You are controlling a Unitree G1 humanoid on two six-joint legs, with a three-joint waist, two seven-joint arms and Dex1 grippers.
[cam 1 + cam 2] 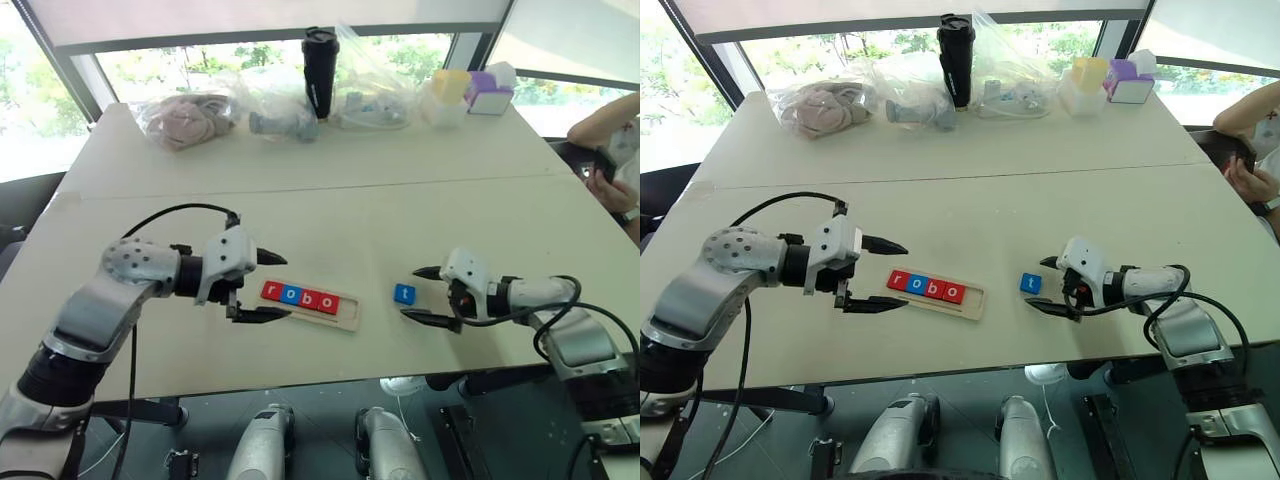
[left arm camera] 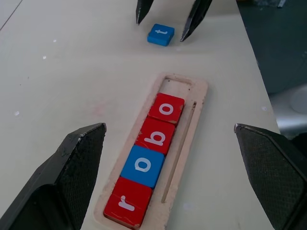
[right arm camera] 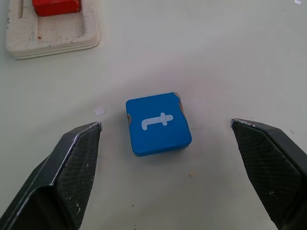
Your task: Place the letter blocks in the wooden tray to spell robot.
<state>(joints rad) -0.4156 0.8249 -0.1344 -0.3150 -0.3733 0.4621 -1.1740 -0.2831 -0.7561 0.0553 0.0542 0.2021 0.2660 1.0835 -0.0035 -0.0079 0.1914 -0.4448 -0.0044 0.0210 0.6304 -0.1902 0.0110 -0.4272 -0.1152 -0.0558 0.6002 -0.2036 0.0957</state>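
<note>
Four of the letter blocks lie in the wooden tray (image 1: 343, 318), reading r (image 2: 128, 201), o (image 2: 143, 166), b (image 2: 158, 136), o (image 2: 166, 108) from the tray's left end; the colours run red, blue, red, red. You can see that the fifth slot, at the tray's right end, stands empty. The blue t block (image 3: 158, 123) lies flat on the table (image 1: 330, 190), a little beyond that empty end and apart from the tray.

Your right gripper (image 1: 428, 294) sits just to the right of the t block, fingers spread and pointing at it. In the right wrist view the block lies ahead of and between the two fingertips (image 3: 91, 132), touching neither. Nothing is held.

Your left gripper (image 1: 262, 285) hovers at the tray's left end, fingers spread wide, one on either side of the r block's end of the tray and clear of it. It holds nothing.

Judged from this layout, the task is four-fifths done. What remains for you is to close the right gripper on the t block, carry it leftward to the open slot beside the second o, and set it down with the letter upright to match its neighbours.
</note>
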